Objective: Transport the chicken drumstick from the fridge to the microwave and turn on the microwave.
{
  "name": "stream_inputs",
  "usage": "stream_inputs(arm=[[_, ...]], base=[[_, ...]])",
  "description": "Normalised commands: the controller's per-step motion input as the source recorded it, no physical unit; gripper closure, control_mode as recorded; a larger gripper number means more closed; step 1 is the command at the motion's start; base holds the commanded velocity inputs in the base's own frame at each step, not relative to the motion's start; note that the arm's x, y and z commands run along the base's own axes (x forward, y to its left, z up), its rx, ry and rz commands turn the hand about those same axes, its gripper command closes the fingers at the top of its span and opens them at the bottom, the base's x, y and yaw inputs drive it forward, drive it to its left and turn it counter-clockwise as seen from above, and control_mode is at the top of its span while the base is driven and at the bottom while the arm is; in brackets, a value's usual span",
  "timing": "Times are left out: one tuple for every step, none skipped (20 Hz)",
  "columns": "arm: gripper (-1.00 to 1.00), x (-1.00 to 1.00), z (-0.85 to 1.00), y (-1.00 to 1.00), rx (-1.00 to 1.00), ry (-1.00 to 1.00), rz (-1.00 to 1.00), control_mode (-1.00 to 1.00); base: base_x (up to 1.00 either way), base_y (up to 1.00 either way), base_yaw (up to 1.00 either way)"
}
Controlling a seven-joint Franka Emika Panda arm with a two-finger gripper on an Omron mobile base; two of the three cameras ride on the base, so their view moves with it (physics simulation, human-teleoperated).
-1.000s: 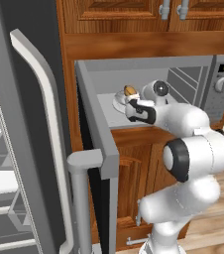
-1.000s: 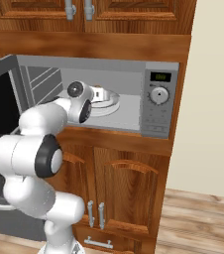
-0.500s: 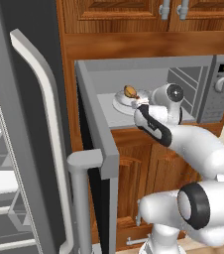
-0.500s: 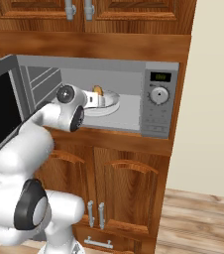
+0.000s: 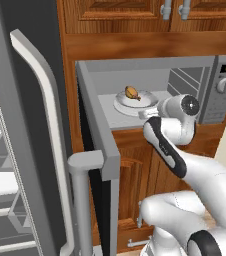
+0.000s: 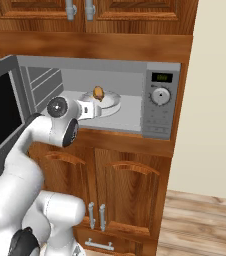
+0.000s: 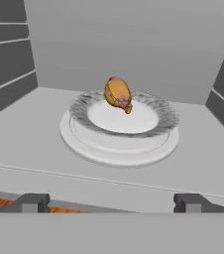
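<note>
While the fridge (image 5: 15, 150) fills the left of the left base view, the microwave (image 6: 160, 107) stands open at centre frame. Inside, a white plate (image 7: 119, 141) carries the chicken drumstick (image 7: 118, 93) at its far rim. It looks light, firm and possibly greasy; the thick body seems the best place to grip. Low in the hand view, the claw (image 7: 111, 202) is spread and empty.

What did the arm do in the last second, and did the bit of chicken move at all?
The arm drew its hand back out of the microwave, and its open fingers now sit at the front edge, holding nothing. The chicken drumstick stayed on the plate inside. The microwave door is still open.
</note>
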Motion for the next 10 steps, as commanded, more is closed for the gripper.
stream_inputs(arm=[[-1.00, -0.48, 0.00, 0.00, 0.00, 0.00, 0.00, -1.00], [-1.00, -0.46, 0.00, 0.00, 0.00, 0.00, 0.00, -1.00], [-1.00, -0.51, 0.00, 0.00, 0.00, 0.00, 0.00, -1.00], [-1.00, -0.52, 0.00, 0.00, 0.00, 0.00, 0.00, -1.00], [-1.00, -0.51, 0.00, 0.00, 0.00, 0.00, 0.00, -1.00], [-1.00, -0.54, 0.00, 0.00, 0.00, 0.00, 0.00, -1.00], [-1.00, -0.54, 0.00, 0.00, -0.01, 0.00, 0.00, -1.00], [-1.00, -0.55, 0.00, 0.00, 0.00, 0.00, 0.00, -1.00], [-1.00, -0.56, 0.00, 0.00, 0.00, 0.00, 0.00, -1.00], [-1.00, -0.56, 0.00, 0.00, 0.00, 0.00, 0.00, -1.00]], base=[[0.00, 0.00, 0.00], [0.00, 0.00, 0.00], [0.00, 0.00, 0.00], [0.00, 0.00, 0.00], [0.00, 0.00, 0.00], [0.00, 0.00, 0.00], [0.00, 0.00, 0.00], [0.00, 0.00, 0.00], [0.00, 0.00, 0.00], [0.00, 0.00, 0.00]])
